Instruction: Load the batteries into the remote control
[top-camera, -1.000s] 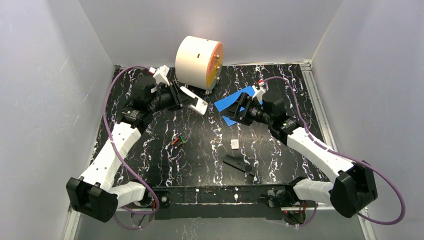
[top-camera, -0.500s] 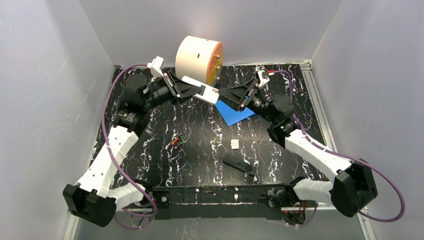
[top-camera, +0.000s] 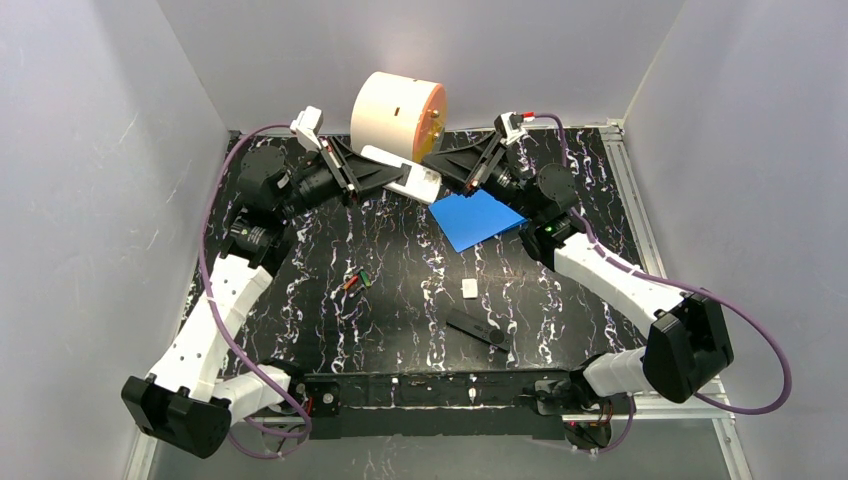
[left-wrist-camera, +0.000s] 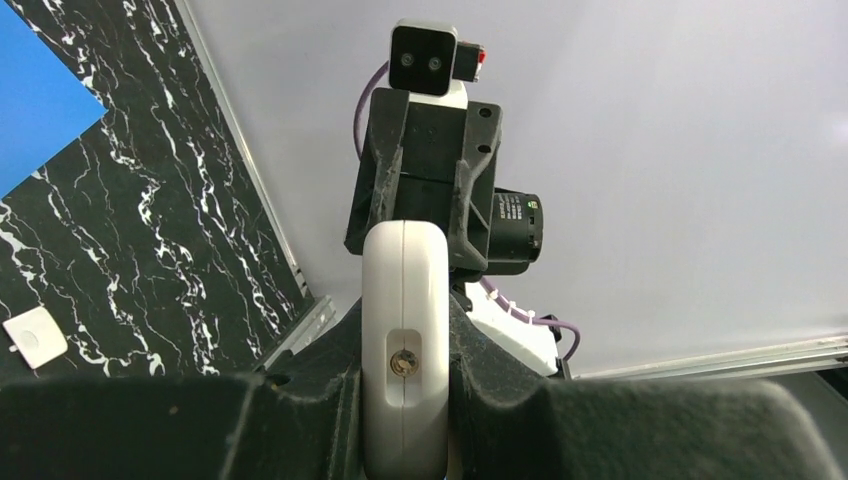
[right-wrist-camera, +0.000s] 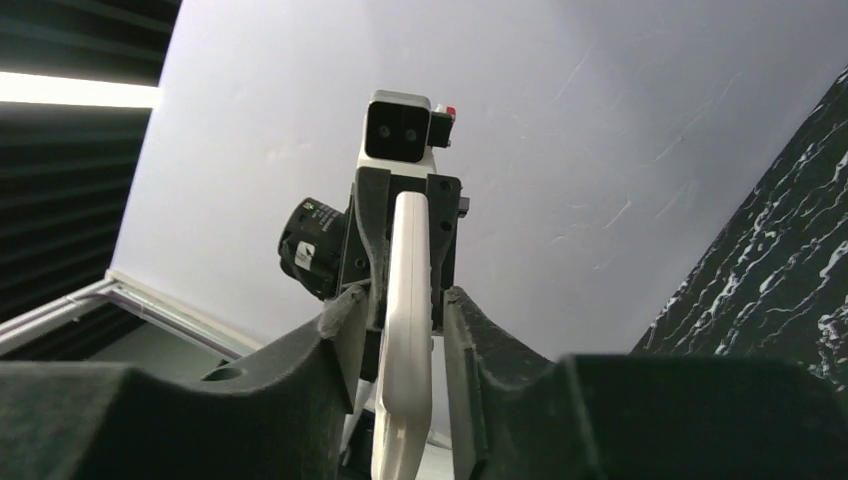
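White remote (top-camera: 418, 182) held up at upper centre of frame, just in front of the cream drum (top-camera: 395, 122). Left gripper (left-wrist-camera: 404, 370) clenched on one end. Right gripper (right-wrist-camera: 405, 320): fingers flank the other end; whether they press it, cannot tell. Batteries (top-camera: 355, 281) lie together on the black table (top-camera: 400, 305), centre-left, well apart from both grippers.

Pale grey walls (top-camera: 100, 150) boxed in three sides. Desk (top-camera: 400, 250) was black marble-pattern with white veins, metal rail (top-camera: 632, 195) along its right edge. Lighting was soft, even.
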